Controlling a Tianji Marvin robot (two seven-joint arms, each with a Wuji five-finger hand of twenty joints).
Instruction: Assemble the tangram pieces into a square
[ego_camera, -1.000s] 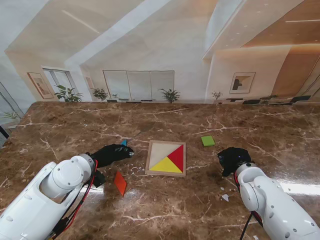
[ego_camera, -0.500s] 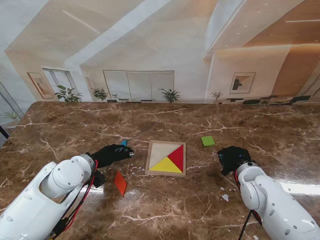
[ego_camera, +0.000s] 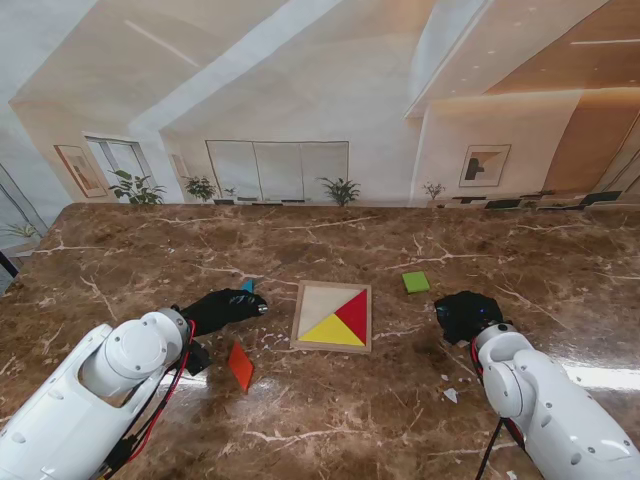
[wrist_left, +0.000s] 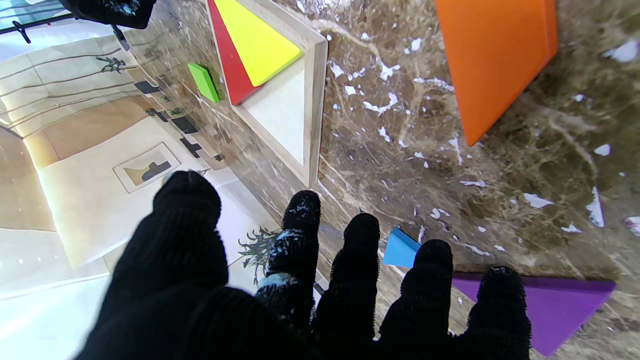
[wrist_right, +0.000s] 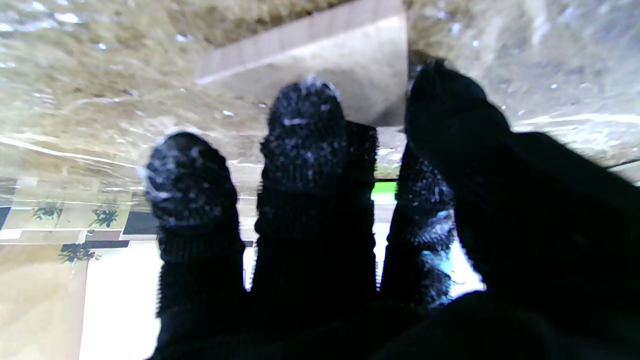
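Marble table (ego_camera: 150, 250) unchanged; right hand (ego_camera: 468, 314) edged slightly farther, left hand (ego_camera: 222, 306) stays, left open, right mostly closed, holding nothing.

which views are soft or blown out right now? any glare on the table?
Stand view: sharp overall, with a bright glare patch on the marble table beside the right arm. Left wrist view: wooden frame and orange piece crisp; the left hand close to the lens is softer. Right wrist view: blurred throughout, the right hand fills it, and a loose piece is only a smeared pale shape.
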